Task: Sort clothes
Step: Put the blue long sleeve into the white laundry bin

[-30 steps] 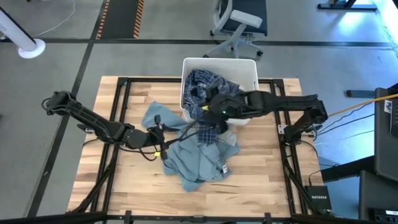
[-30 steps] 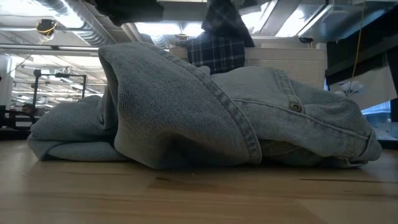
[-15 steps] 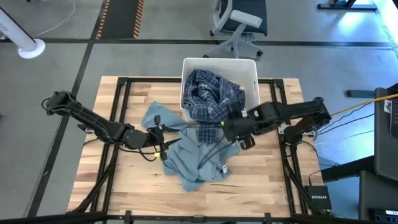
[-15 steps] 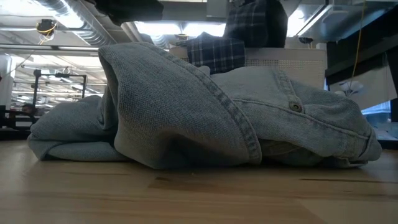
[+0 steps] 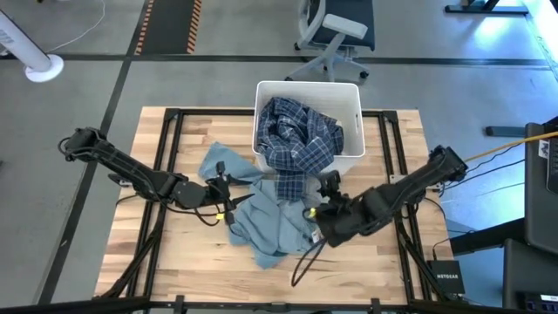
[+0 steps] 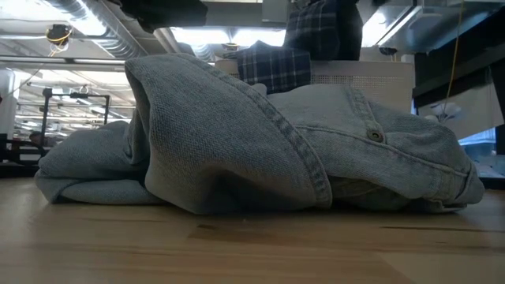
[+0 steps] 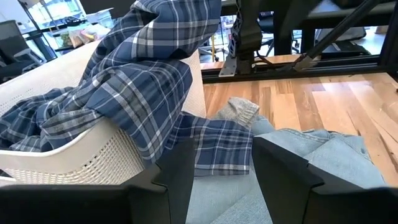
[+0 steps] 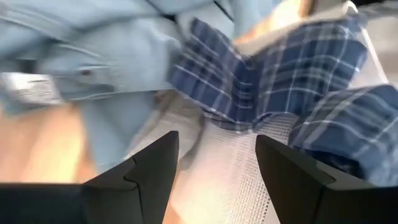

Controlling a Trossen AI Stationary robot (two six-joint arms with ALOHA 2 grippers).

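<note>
A blue-and-white plaid garment (image 5: 295,131) fills the white bin (image 5: 353,96) at the table's far middle. One part of it (image 5: 290,181) hangs over the bin's near rim onto the table. A light blue-grey garment (image 5: 275,222) lies crumpled on the table in front of the bin and fills the low view (image 6: 260,150). My left gripper (image 5: 222,196) is open at that garment's left side, and its wrist view (image 7: 221,168) looks toward the bin. My right gripper (image 5: 324,218) is open and empty at the garment's right side, with the bin wall (image 8: 230,168) ahead of it.
A black cable (image 5: 303,257) trails over the wood near my right gripper. An office chair (image 5: 336,35) stands beyond the far edge. Bare wood shows at the table's left (image 5: 157,235) and along its near edge.
My right gripper has gone from over the bin's near rim toward the table's near edge, down beside the light blue-grey garment. The plaid garment stays in the bin, with one part hanging over the near rim.
</note>
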